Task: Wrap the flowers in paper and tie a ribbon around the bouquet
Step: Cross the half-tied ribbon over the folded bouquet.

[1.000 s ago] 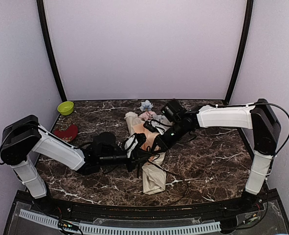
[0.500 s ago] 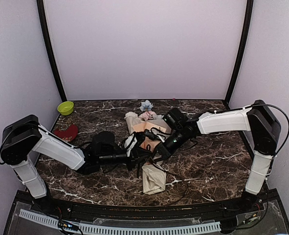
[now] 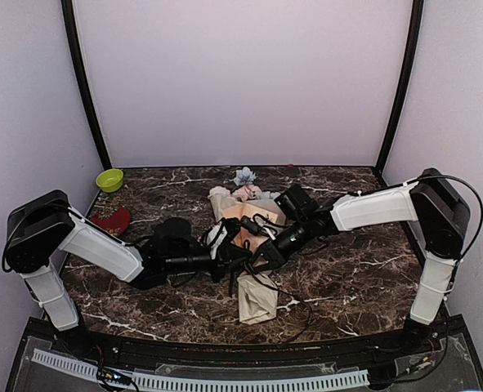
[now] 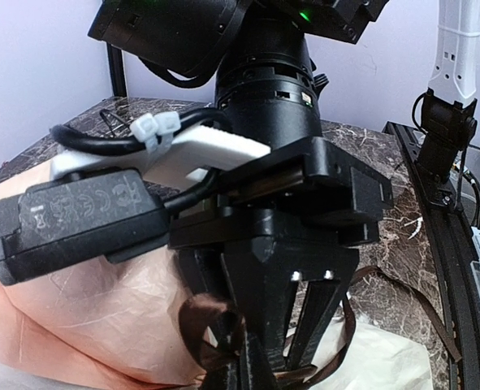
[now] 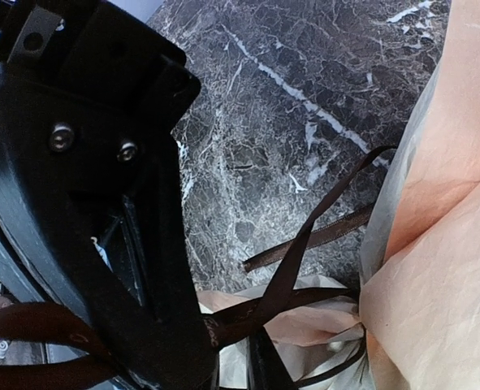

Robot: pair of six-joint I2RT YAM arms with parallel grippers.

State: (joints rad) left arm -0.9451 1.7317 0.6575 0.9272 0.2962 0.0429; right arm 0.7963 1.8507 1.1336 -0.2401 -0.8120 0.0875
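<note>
On the dark stone table [image 3: 347, 269] lies the bouquet [image 3: 254, 296], with its thin end toward the arms. The flowers [image 3: 245, 184] peek out at the bouquet's far, wide end. The paper [image 5: 434, 268] around the bouquet is peach and crinkly. The ribbon [image 5: 304, 241] squeezes the bouquet's middle, and loose brown ends trail off beside it. The left gripper [image 3: 234, 258] reaches the bouquet's middle from the left side. It is squeezed tight, but I cannot tell if the ribbon is pinched in it. The right gripper [image 4: 276, 366] reaches in from the bouquet's right side, close to the ribbon, its jaws a little bit apart. A green bowl [image 3: 109, 179] sits far off to the bouquet's left.
</note>
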